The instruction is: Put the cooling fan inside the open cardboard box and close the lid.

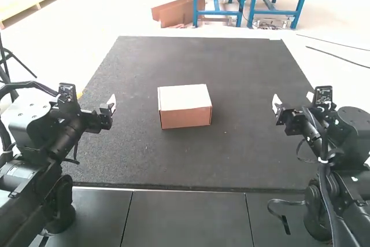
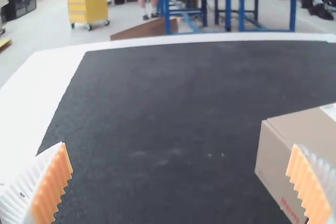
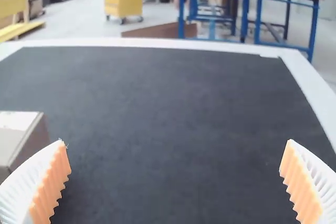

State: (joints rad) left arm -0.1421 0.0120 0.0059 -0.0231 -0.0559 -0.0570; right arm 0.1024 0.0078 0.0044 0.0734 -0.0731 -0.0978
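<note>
Closest in, both arms are parked at the near side of the black mat (image 1: 243, 143), one on each flank. The left gripper (image 1: 111, 104) is spread wide with nothing between its orange pads (image 2: 52, 182). The right gripper (image 1: 276, 103) is the same deal, wide open and empty. Both sit well apart from the cardboard box (image 1: 185, 106), which I'd read as a home pose that keeps them out of the way. The box stands upright in the middle of the mat, roughly between the two grippers, with its lid lying flat down. So my guess is the cooling fan is already inside and the job's basically done, though I can't confirm that with the lid shut. Past the box, the mat just runs on to its far edge.
</note>
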